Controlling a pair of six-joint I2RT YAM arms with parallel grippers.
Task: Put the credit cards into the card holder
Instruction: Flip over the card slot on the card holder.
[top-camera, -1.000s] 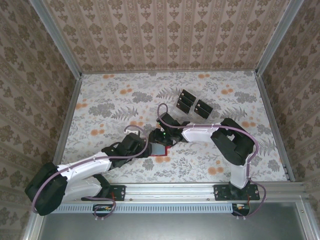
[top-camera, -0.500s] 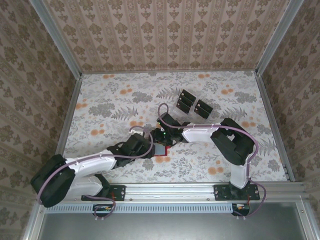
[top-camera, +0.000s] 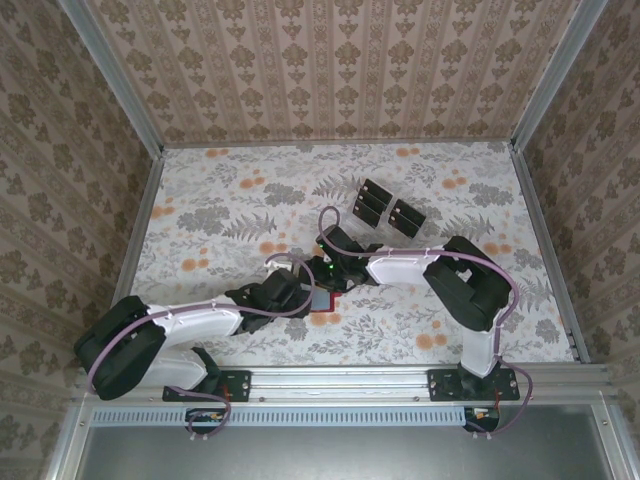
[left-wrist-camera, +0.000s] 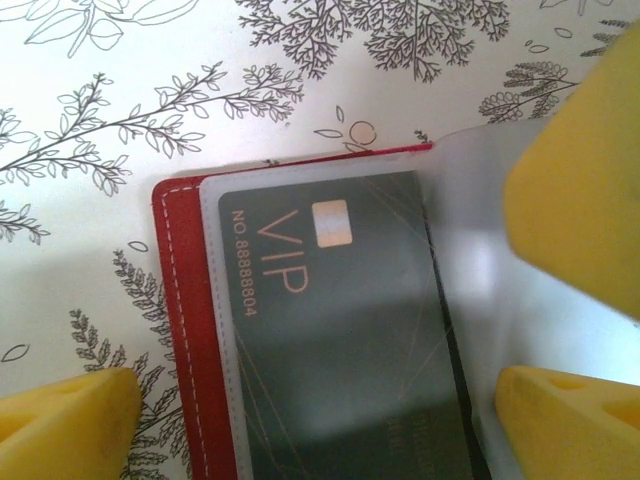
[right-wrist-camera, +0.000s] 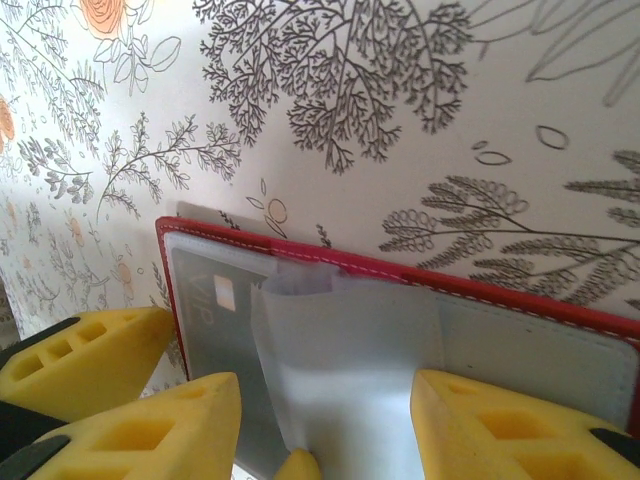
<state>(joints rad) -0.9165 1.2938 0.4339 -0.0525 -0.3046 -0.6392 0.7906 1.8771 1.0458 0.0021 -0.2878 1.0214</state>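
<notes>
Lying within left claw (left-wrist-camera: 315, 425), open card holder (left-wrist-camera: 190, 330).

I see the table (top-camera: 210, 215) covered with a flowered cloth. On it lie the red card holder (top-camera: 322, 309), near the front, and the black credit cards (top-camera: 386, 208) farther back.
</notes>
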